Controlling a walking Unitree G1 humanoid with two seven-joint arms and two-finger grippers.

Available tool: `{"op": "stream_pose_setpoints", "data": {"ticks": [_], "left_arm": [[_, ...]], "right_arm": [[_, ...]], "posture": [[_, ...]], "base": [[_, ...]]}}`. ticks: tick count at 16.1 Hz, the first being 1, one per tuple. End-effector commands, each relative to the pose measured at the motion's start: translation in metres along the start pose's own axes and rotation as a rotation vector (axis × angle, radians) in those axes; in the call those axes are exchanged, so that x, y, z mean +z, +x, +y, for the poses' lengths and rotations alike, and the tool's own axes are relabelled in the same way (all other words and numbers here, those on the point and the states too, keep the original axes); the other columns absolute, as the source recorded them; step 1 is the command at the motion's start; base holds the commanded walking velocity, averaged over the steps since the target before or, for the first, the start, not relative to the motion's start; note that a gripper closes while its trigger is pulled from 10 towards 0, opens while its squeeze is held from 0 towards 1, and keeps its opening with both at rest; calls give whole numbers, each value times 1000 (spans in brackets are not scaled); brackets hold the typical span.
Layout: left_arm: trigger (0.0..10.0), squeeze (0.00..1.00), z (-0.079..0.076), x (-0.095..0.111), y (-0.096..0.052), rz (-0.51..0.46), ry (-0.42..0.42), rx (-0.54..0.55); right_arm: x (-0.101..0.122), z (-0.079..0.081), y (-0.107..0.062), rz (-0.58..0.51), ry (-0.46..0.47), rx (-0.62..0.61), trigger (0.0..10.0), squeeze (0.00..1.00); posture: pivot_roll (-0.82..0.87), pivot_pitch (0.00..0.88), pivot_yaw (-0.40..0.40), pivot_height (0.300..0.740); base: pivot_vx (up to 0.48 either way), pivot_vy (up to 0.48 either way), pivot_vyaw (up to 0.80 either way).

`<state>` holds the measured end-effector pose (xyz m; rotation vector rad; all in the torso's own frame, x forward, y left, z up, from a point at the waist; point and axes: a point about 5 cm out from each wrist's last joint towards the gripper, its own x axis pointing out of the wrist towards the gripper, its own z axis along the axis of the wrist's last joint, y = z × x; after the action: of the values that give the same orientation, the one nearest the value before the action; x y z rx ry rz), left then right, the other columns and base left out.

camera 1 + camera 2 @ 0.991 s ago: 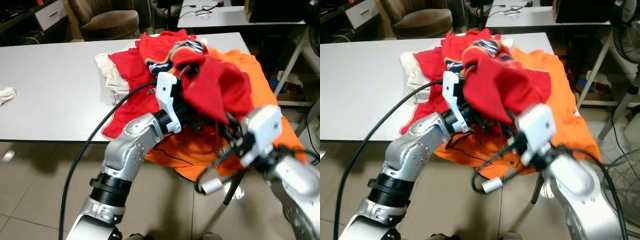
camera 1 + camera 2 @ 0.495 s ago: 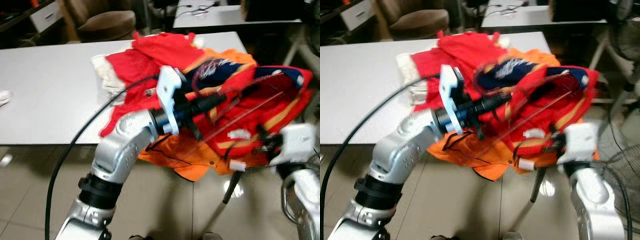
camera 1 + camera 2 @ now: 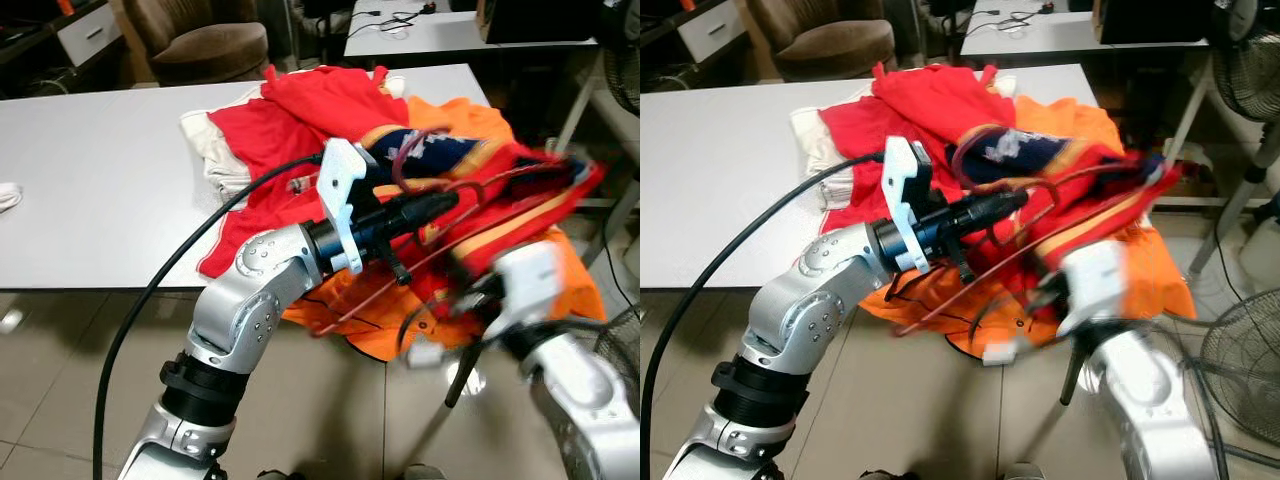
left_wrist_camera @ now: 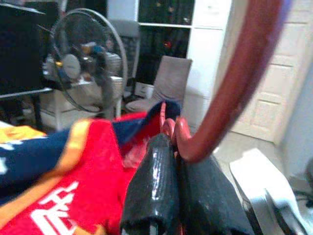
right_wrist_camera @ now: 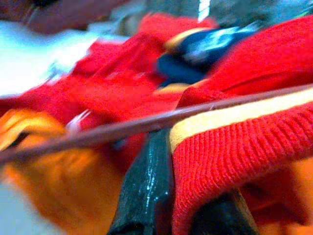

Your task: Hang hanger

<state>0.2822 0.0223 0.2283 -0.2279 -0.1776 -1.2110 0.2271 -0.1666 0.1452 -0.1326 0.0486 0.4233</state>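
The left tool held one dark red hanger (image 3: 440, 245) above the near edge of the white desk (image 3: 90, 190). The right tool (image 5: 171, 196) was clamped on the red sweater's (image 5: 230, 147) hem, nearest. The left tool (image 4: 171, 191) was closed on the hook. Farther lay a clothes pile (image 3: 300, 110).

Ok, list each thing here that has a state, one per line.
left gripper: shut on the hanger hook.
right gripper: shut on the sweater hem.
hanger: held up off the table, partly inside the sweater.
red sweater: held by the right gripper.
clothes pile: heaped on the white table.
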Motion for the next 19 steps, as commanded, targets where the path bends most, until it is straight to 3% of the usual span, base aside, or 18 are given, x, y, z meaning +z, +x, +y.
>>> {"op": "stream_pose_setpoints", "data": {"ticks": [1,2,3,4,5,9,10,11,12,14,17,19], "left_arm": [[10000,0,-10,10,7,-46,42,-48],[10000,0,-10,8,6,-36,48,-52],[10000,0,-4,-15,0,110,128,-21],[10000,0,-2,-21,-3,143,155,-7],[10000,0,1,-31,-10,191,172,13],[10000,0,10,-52,-28,242,138,151],[10000,0,11,-54,-30,245,140,154],[10000,0,10,-56,-34,249,131,140],[10000,0,9,-59,-39,257,120,110],[10000,0,9,-59,-45,260,97,78],[10000,0,11,-56,-46,255,87,67],[10000,0,11,-53,-54,292,109,-29]], "right_arm": [[0,27,2,5,39,169,0,0],[0,27,2,4,41,169,0,0],[5,14,6,-19,39,63,1412,0],[6,11,7,-27,40,37,9451,0],[10,3,8,-41,28,-23,10000,0],[23,-47,3,-120,-15,-405,10000,12],[24,-50,2,-119,-24,-428,10000,12],[24,-58,0,-120,-48,-474,10000,1000],[23,-70,-4,-87,-120,-546,10000,1000],[21,-80,-7,-52,-219,-572,10000,1000],[17,-79,-6,-37,-220,-531,10000,1000],[-5,-80,-9,128,-372,-461,10000,1000]], "posture": [[-337,68,142,740],[-337,68,142,740],[-338,68,144,740],[-339,69,145,740],[-340,68,146,740],[-335,60,143,740],[-334,57,142,740],[-331,54,139,740],[-329,50,137,740],[-324,44,133,740],[-323,39,136,740],[-329,37,138,740]], "base": [[0,0,0],[0,0,0],[0,0,0],[0,0,0],[0,0,0],[0,0,0],[0,0,0],[0,0,0],[0,0,0],[0,0,0],[0,0,0],[0,0,0]]}}
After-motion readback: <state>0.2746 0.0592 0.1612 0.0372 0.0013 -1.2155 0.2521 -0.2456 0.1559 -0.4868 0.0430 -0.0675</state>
